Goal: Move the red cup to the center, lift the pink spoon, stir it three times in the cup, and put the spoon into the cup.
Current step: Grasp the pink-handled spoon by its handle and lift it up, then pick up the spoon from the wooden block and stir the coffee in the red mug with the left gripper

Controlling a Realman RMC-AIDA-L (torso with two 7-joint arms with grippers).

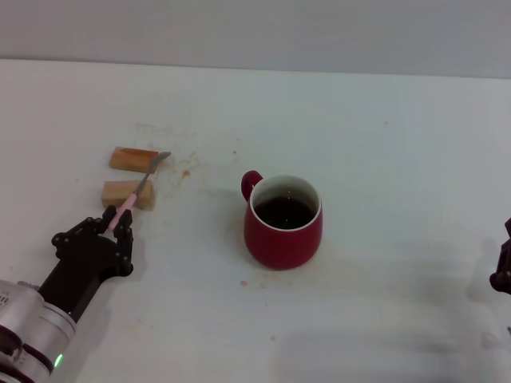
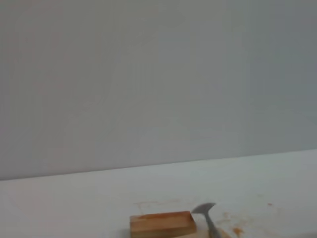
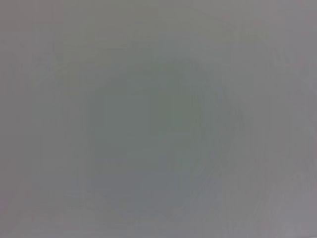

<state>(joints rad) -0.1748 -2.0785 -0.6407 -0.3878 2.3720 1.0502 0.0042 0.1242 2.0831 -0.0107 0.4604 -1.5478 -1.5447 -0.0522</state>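
Note:
The red cup [image 1: 283, 222] stands near the middle of the table, with dark liquid inside and its handle pointing to the far left. The pink spoon [image 1: 137, 191] lies slanted across two tan wooden blocks, its grey bowl at the far end. The bowl also shows in the left wrist view [image 2: 205, 210]. My left gripper [image 1: 118, 218] is low at the near end of the spoon, its fingers closing on the pink handle tip. The spoon still rests on the blocks. My right gripper [image 1: 503, 271] is parked at the right edge, mostly out of view.
Two tan wooden blocks lie left of the cup, one far [image 1: 132, 159] and one near [image 1: 126, 194]. The far one shows in the left wrist view [image 2: 162, 224]. Brownish stains mark the table [image 1: 383, 144] beside them. The right wrist view shows only blank grey.

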